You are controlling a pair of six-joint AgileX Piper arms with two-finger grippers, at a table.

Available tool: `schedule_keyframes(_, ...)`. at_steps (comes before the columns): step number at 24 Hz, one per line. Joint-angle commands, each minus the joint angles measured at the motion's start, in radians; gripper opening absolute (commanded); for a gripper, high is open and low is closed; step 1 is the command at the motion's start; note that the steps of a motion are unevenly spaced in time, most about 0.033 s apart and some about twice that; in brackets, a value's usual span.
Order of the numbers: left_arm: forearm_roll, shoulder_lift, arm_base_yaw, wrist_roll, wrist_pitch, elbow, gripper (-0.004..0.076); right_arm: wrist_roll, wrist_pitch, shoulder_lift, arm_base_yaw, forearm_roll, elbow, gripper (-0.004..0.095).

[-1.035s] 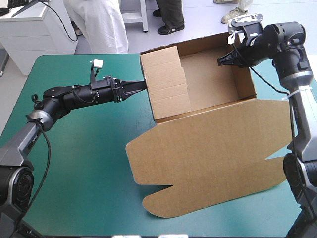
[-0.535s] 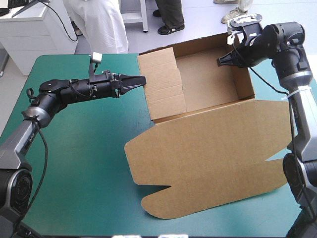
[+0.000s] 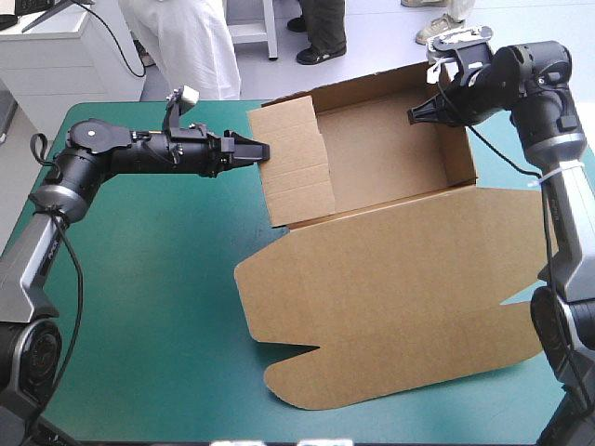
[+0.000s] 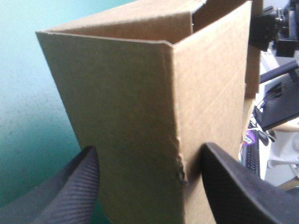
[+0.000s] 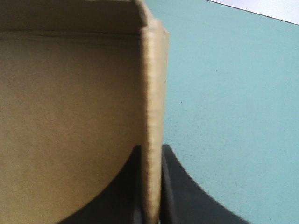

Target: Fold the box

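Note:
The brown box (image 3: 390, 167) stands at the far right of the table as an open tray, its lid (image 3: 390, 307) flat toward the front. My left gripper (image 3: 260, 150) is at the tray's left wall. In the left wrist view its black fingers stand apart, open, with the folded edge of that wall (image 4: 131, 116) between them (image 4: 149, 149). My right gripper (image 3: 414, 114) is raised at the far right wall. The right wrist view shows it (image 5: 152, 154) shut on the wall's top edge (image 5: 153, 84), and the tray's inside (image 5: 70, 116) lies beside it.
The teal-green cover (image 3: 139, 307) is bare across the left and front left. A white cabinet (image 3: 65, 46) stands beyond the far left corner. The lid's front flaps reach close to the table's front edge.
My left gripper has moved toward the far side, and the left wall flap that leaned into the tray has shifted a little outward but still leans in. The right gripper has held still.

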Motion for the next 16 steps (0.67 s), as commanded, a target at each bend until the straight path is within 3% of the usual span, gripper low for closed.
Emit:
schedule_keyframes(1,0.098,-0.049,-0.083,-0.110,-0.086,-0.070,0.0417,0.015,0.001,-0.050,0.019,0.023,-0.031,-0.0021)
schedule_keyframes(5,0.375,-0.049,-0.207,-0.333,-0.207,-0.140,0.0417,0.039,0.001,-0.050,0.061,0.010,-0.031,-0.0022)
schedule_keyframes(9,0.556,-0.049,-0.239,-0.507,-0.211,-0.165,0.0417,0.060,0.001,-0.050,0.081,0.002,-0.031,-0.0021)
schedule_keyframes(16,0.632,-0.049,-0.239,-0.602,-0.206,-0.169,0.0415,0.083,0.001,-0.050,0.127,-0.019,-0.031,-0.0021)
